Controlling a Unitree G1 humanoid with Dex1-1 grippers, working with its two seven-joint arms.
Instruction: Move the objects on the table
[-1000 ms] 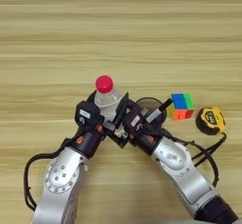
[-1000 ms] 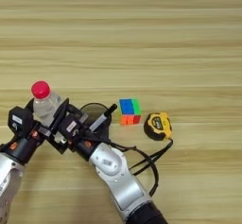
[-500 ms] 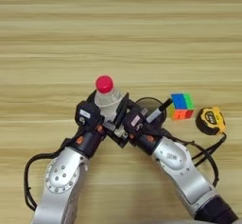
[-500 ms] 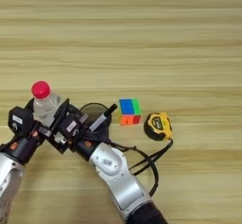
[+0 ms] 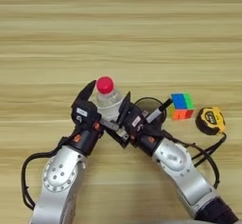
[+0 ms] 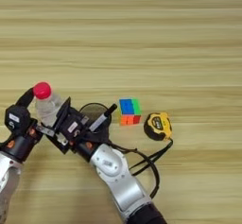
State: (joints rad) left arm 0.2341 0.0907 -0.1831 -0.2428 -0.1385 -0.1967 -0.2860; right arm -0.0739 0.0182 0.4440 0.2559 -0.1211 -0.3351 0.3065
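A small clear bottle (image 5: 109, 103) with a red cap is held in the air over the table's front middle. My left gripper (image 5: 97, 106) is opening around it, with one black finger (image 5: 87, 91) showing on its left side. My right gripper (image 5: 124, 123) presses in against the bottle's right side, touching the left gripper. Just behind the right gripper sits a black mesh cup (image 5: 149, 106) with a white pen (image 5: 158, 115) leaning out of it. A yellow-black tape measure (image 5: 210, 120) lies further right, its black strap trailing toward the front.
A multicoloured puzzle cube (image 5: 181, 106) sits between the mesh cup and the tape measure. The wooden table (image 5: 123, 34) stretches away behind the arms. Black cables run beside my right forearm (image 5: 184, 168).
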